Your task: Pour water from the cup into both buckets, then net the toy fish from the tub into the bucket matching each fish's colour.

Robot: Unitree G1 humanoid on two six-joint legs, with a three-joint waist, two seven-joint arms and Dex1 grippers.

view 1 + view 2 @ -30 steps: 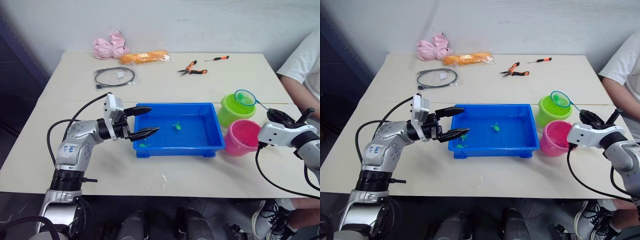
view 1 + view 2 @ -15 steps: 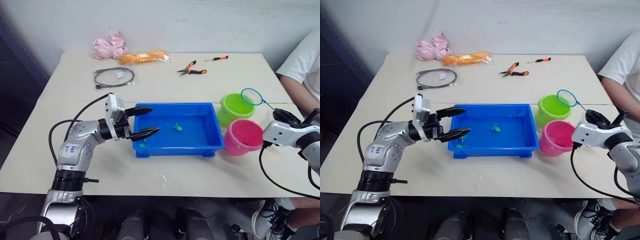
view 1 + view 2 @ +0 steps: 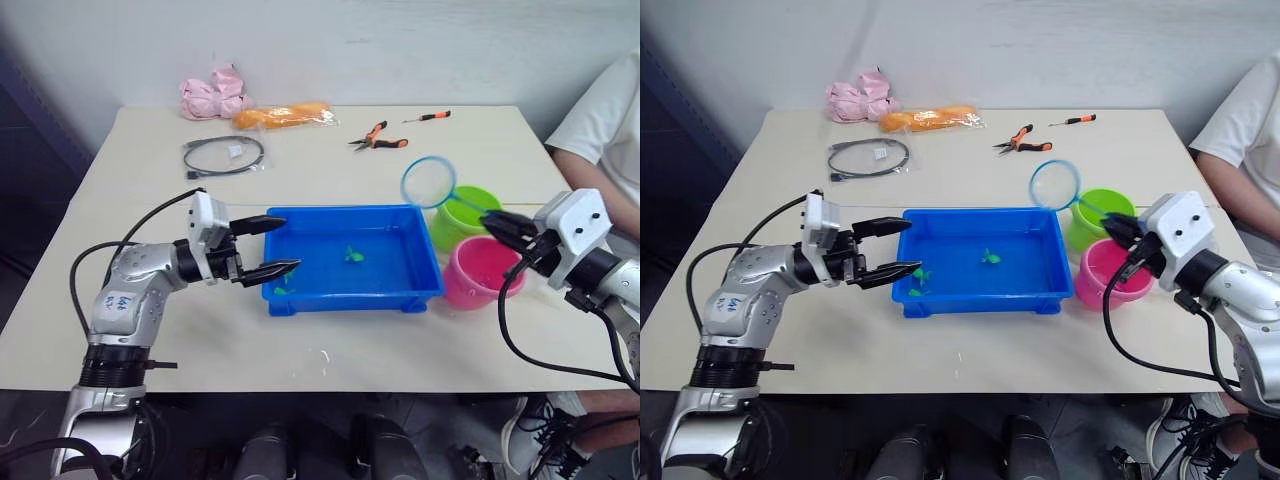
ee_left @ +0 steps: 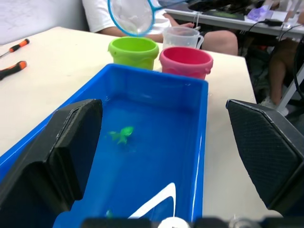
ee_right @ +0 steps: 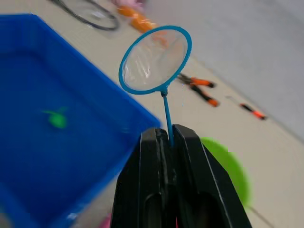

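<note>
The blue tub sits mid-table with water and three green toy fish, one near its middle and two at its near left corner. The lime green bucket and the pink bucket stand just right of the tub. The clear cup stands behind the buckets in the left wrist view. My right gripper is shut on the handle of the net. Its empty hoop hangs above the tub's far right corner. My left gripper is open at the tub's left end, holding nothing.
Orange-handled pliers, a small screwdriver, a black cable loop, an orange bag and a pink bundle lie along the table's far side. A person in a white shirt sits at the right edge.
My right gripper has swung the net left, from over the green bucket to above the tub's far right corner. The left gripper has stayed open at the tub's left end.
</note>
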